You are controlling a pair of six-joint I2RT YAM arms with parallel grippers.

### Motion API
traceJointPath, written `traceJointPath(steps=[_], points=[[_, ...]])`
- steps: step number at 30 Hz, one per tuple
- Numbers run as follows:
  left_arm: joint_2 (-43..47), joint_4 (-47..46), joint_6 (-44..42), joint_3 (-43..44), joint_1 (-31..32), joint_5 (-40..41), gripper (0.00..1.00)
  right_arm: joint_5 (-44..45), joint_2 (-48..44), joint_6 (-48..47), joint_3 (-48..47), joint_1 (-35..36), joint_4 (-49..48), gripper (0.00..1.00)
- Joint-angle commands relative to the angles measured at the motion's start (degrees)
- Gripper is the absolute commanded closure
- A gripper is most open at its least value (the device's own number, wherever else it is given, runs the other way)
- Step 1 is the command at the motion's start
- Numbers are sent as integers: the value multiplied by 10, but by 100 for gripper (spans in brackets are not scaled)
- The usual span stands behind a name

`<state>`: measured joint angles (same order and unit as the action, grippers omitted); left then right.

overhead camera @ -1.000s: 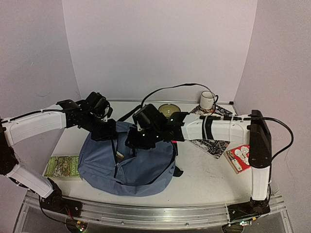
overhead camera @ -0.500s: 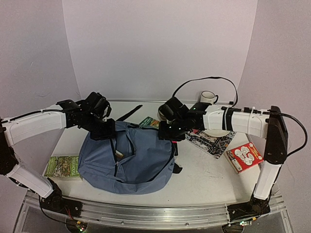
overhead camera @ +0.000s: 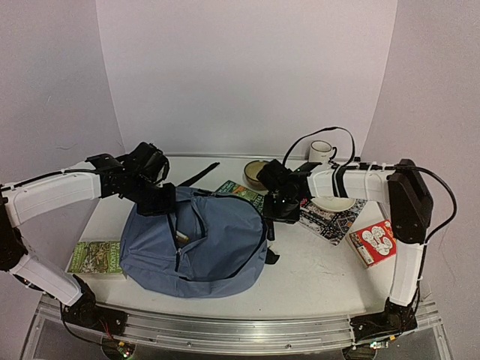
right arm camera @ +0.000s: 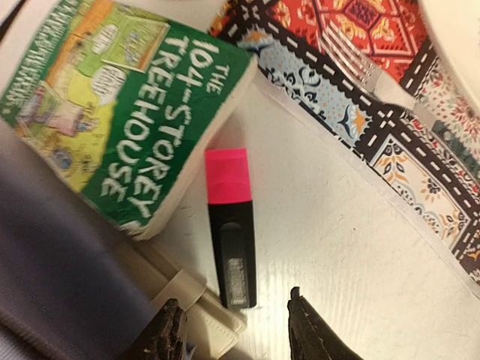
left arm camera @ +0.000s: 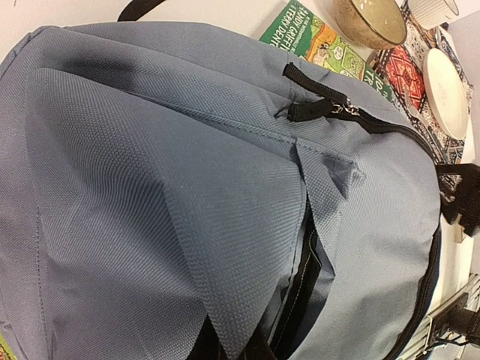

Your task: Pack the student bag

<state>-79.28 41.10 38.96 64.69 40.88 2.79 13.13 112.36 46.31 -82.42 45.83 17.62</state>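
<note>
The student bag [overhead camera: 199, 244] lies flat on the table, slate blue, its main zip [left arm camera: 330, 109] partly undone. My left gripper [overhead camera: 160, 201] is shut on a fold of fabric at the bag's top left corner, holding the flap [left arm camera: 240, 247] up; its fingers are mostly hidden under the cloth. My right gripper [right arm camera: 236, 334] is open just right of the bag, low over the table. A pink-capped black highlighter [right arm camera: 231, 232] lies on the table with its black end just ahead of the fingertips [right arm camera: 307, 334]. Nothing is between the jaws.
A green Treehouse book [right arm camera: 142, 127] lies behind the bag, a cream case [right arm camera: 187, 304] beside it. A patterned placemat [overhead camera: 330, 219] carries a fork [right arm camera: 352, 64] and plate [overhead camera: 335, 202]. Bowl [overhead camera: 259, 171], mug [overhead camera: 321, 152], red book [overhead camera: 373, 244] and another green book [overhead camera: 96, 257] lie around.
My right arm drew back from over the bag's opening and swung right, down to the table by the highlighter, its jaws opening wider. The left gripper kept its hold.
</note>
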Motion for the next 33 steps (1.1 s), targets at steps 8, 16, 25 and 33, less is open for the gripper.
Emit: traceJointPath(steps=[8,16,25,33], points=[[34,3,-6,25,-1,28,100,9,107,-13,-85,-18,30,54],[32,3,-5,27,-1,22,100,1,147,-19,-110,-25,30,55],[28,3,-6,26,-1,11,100,1,152,-11,-77,-38,30,61],[22,2,-7,26,-1,-3,100,12,124,-10,-31,-48,30,79]])
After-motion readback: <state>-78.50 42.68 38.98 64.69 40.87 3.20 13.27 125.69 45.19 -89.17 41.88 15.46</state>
